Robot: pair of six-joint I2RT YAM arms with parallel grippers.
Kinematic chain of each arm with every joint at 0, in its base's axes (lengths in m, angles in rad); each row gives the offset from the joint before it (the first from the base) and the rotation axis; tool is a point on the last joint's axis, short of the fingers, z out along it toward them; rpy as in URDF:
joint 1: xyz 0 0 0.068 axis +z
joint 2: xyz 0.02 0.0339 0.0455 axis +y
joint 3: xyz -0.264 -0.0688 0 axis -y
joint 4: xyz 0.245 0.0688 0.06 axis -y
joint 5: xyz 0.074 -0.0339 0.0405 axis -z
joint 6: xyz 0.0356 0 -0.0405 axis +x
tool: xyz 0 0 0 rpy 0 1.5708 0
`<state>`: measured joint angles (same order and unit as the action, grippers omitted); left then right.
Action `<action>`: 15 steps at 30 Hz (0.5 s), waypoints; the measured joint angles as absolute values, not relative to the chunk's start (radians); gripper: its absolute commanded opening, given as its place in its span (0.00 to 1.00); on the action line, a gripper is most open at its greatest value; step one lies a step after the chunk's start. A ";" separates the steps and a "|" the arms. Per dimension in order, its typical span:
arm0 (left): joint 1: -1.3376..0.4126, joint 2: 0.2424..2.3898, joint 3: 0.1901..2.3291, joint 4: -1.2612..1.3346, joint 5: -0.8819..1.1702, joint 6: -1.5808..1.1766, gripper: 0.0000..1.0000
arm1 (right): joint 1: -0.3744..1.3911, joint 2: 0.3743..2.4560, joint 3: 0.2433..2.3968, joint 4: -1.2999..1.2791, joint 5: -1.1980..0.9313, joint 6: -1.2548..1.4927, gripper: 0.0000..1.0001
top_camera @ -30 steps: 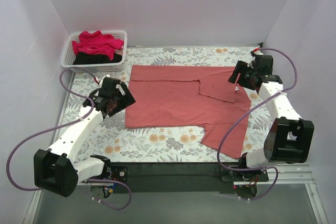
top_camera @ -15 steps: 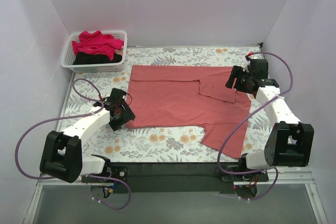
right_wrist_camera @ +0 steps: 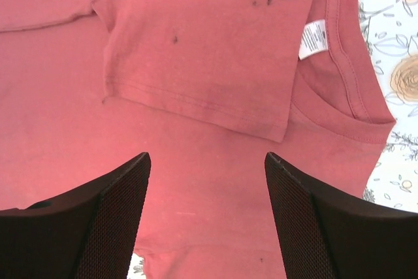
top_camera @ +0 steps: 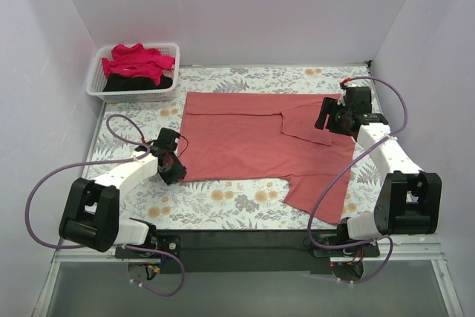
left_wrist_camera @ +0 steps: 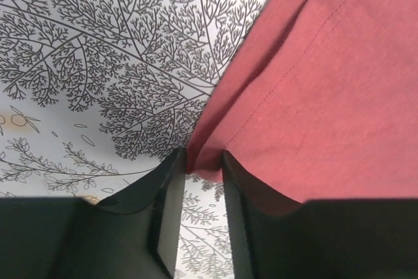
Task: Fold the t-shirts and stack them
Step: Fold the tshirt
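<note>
- While three t-shirts show, only the coral-red t-shirt (top_camera: 245, 142) lies spread on the table (top_camera: 245, 202); the crimson-pink t-shirt (top_camera: 137, 61) and the black t-shirt (top_camera: 133, 83) sit heaped in one white basket (top_camera: 93, 83) at the far left.
- Of two claws, the left claw (left_wrist_camera: 202, 161) pinches the spread shirt's near-left hem corner.
- Released, the right claw (right_wrist_camera: 206, 158) hangs wide above its far-right part.
</note>
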<state>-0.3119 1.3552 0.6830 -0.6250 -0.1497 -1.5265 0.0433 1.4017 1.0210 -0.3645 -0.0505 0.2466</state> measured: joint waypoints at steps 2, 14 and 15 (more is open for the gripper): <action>-0.312 1.340 0.666 -0.619 -0.146 -1.526 0.22 | 0.047 1.402 1.009 -0.366 -0.039 0.247 0.77; -0.318 1.293 0.625 -0.594 -0.133 -1.525 0.02 | 0.045 1.366 0.905 -0.407 0.072 0.304 0.79; -0.318 1.285 0.622 -0.594 -0.134 -1.526 0.01 | 0.028 1.365 0.896 -0.422 0.074 0.316 0.77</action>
